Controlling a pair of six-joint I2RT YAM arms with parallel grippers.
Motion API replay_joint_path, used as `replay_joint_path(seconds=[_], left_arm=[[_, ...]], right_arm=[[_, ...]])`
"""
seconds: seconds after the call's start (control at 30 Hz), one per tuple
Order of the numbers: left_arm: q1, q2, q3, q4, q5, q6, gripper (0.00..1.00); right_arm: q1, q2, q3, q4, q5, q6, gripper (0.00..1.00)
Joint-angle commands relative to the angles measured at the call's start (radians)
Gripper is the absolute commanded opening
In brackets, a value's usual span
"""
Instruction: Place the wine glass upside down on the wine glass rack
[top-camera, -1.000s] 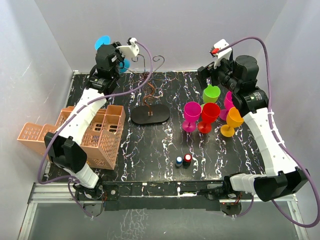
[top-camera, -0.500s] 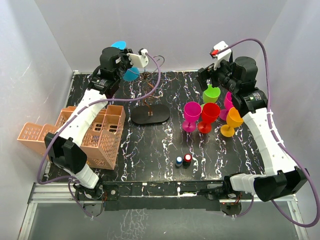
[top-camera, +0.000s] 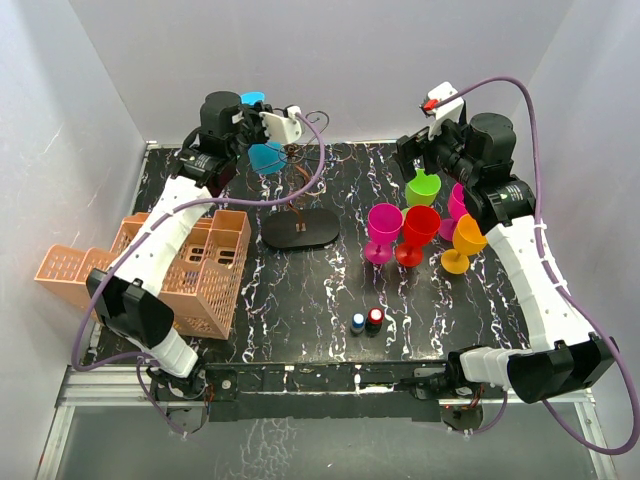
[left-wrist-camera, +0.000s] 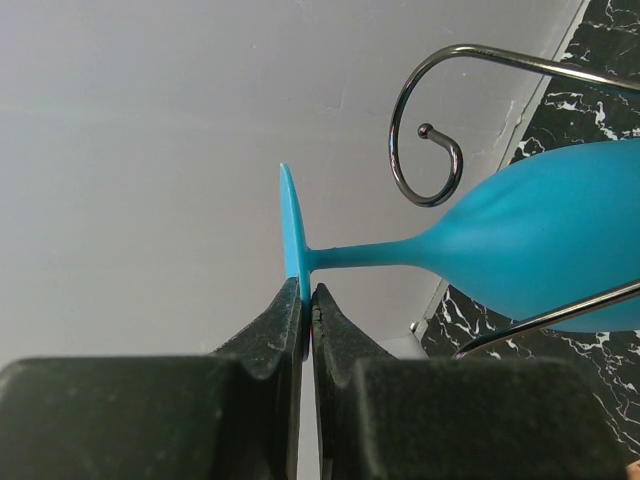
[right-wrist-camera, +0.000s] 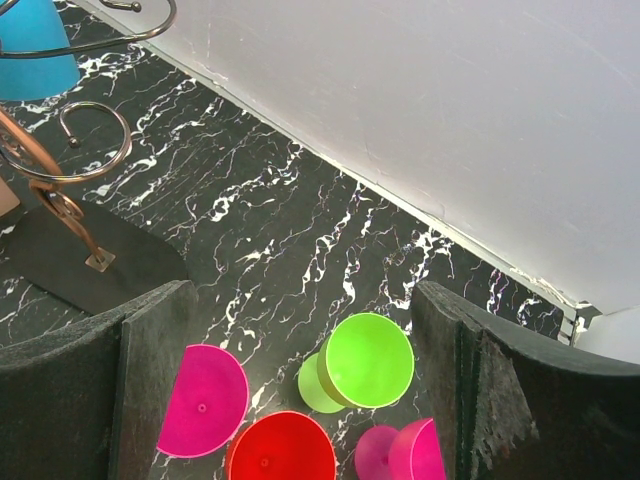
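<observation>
no readable text, labels, brands, numbers or signs in any view.
</observation>
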Motion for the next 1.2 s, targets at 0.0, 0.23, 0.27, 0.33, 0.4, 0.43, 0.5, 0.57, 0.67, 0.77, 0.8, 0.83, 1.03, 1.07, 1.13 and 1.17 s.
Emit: replay_joint_path(seconds=[0.0,0.23,0.27,0.33,0.4,0.43,0.5,0.57,0.67,0.77,0.8,0.83,1.03,1.07,1.13,1.17], left_arm=[[-0.006,-0.053,0.066,-0.018,0.057,-0.017,0.01],[-0.017,-0.033,0.090,-0.045,0.094,-0.006,0.01],[-0.018,-0.033,0.094,-0.047,0.097,-0.004,0.01],[-0.023,-0.026,0.105,-0.057,0.106,-0.001,0.01],[-0.027,-0.021,0.113,-0.068,0.114,0.002,0.01],[-0.028,-0.019,0.117,-0.074,0.120,0.004,0.01],[-0.034,-0.014,0.123,-0.087,0.130,0.003,0.01],[-0.038,-0.010,0.128,-0.094,0.134,0.001,0.01],[-0.043,-0.002,0.130,-0.090,0.134,0.000,0.02],[-0.051,0.007,0.125,-0.071,0.132,0.001,0.02],[-0.053,0.012,0.125,-0.065,0.132,0.000,0.02],[-0.054,0.019,0.125,-0.057,0.130,-0.001,0.02],[-0.073,0.049,0.128,-0.017,0.114,-0.024,0.00],[-0.076,0.058,0.128,-0.010,0.108,-0.027,0.00],[-0.084,0.065,0.125,0.008,0.096,-0.035,0.00],[-0.087,0.069,0.123,0.017,0.091,-0.038,0.00]], right_arm=[[-0.008,-0.016,0.004,0.064,0.002,-0.008,0.97],[-0.012,-0.020,0.003,0.064,-0.003,-0.004,0.97],[-0.014,-0.020,0.002,0.065,-0.006,-0.005,0.97],[-0.015,-0.020,0.001,0.064,-0.011,-0.003,0.97],[-0.015,-0.022,-0.001,0.064,-0.008,-0.004,0.97],[-0.016,-0.021,-0.003,0.065,-0.006,-0.003,0.97],[-0.017,-0.022,-0.007,0.069,-0.006,-0.003,0.97],[-0.017,-0.021,-0.010,0.069,-0.008,-0.002,0.97],[-0.018,-0.020,-0.013,0.073,-0.012,-0.002,0.98],[-0.017,-0.019,-0.014,0.074,-0.016,-0.003,0.98],[-0.019,-0.018,-0.015,0.074,-0.016,-0.002,0.98],[-0.020,-0.018,-0.015,0.075,-0.016,-0.002,0.98],[-0.023,-0.020,-0.024,0.079,-0.018,-0.002,0.98],[-0.024,-0.019,-0.024,0.079,-0.017,-0.002,0.98],[-0.023,-0.020,-0.023,0.078,-0.018,-0.002,0.98],[-0.024,-0.020,-0.021,0.079,-0.018,-0.002,0.98]])
